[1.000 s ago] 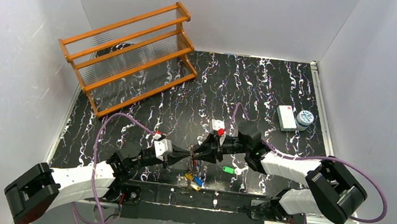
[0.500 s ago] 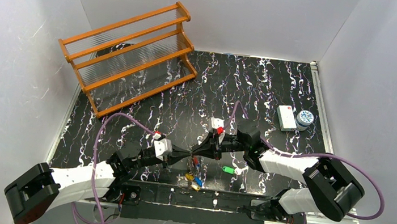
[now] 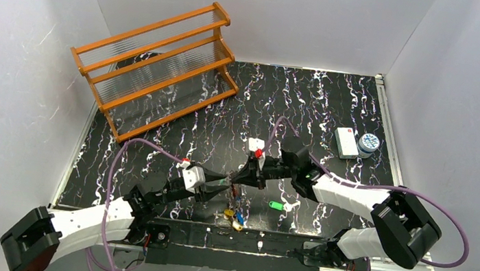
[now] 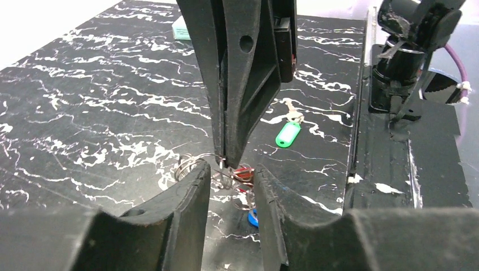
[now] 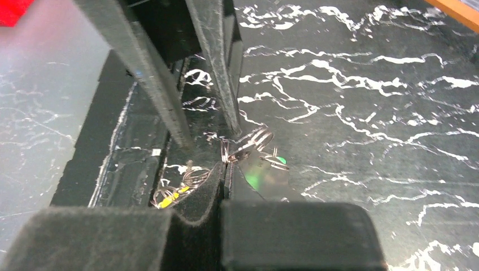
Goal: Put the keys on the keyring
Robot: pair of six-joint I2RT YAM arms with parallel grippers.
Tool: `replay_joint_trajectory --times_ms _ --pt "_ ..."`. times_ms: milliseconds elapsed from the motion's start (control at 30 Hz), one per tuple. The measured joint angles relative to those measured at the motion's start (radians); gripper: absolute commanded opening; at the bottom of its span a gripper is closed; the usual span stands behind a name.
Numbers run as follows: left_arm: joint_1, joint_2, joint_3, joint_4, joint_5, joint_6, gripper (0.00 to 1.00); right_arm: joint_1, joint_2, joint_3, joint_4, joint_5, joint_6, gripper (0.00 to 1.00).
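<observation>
I've got open room on the black marbled surface (image 3: 311, 96) through the middle and far side; the orange rack (image 3: 156, 66) sits far-left. Both arms reach low and inward from the near edge, tips nose to nose near centre. The left gripper (image 3: 223, 185) has its jaws spread and holds nothing. The right gripper (image 3: 237, 181) has its jaws closed flat, pinching the keyring (image 4: 192, 165), a thin wire loop running sideways from the pinch; I can't tell if it's lifted. The red key (image 4: 244, 174) is just beside it. The green key (image 3: 275, 205) lies flat near the front edge, long axis left-right. The yellow and blue keys (image 3: 236, 218) are bunched nearer that edge.
</observation>
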Motion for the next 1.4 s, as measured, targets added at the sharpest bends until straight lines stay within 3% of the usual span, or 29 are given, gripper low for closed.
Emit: replay_joint_trajectory --times_ms 300,633,833,1300,1400 --pt "0.0 -0.07 0.115 -0.318 -0.106 0.106 0.36 0.003 0.0 0.117 -0.304 0.162 -0.106 0.01" --pt "0.0 0.037 0.239 -0.591 -0.127 0.26 0.32 0.089 0.069 0.151 -0.468 0.349 -0.219 0.01" --pt "-0.001 0.076 0.232 -0.581 -0.094 0.322 0.32 0.166 0.079 0.151 -0.472 0.439 -0.277 0.01" --pt "-0.011 0.131 0.16 -0.416 0.006 0.343 0.32 0.173 0.042 0.108 -0.392 0.404 -0.296 0.01" --pt "-0.019 0.156 0.159 -0.398 0.006 0.345 0.24 0.174 0.022 0.095 -0.374 0.375 -0.306 0.01"
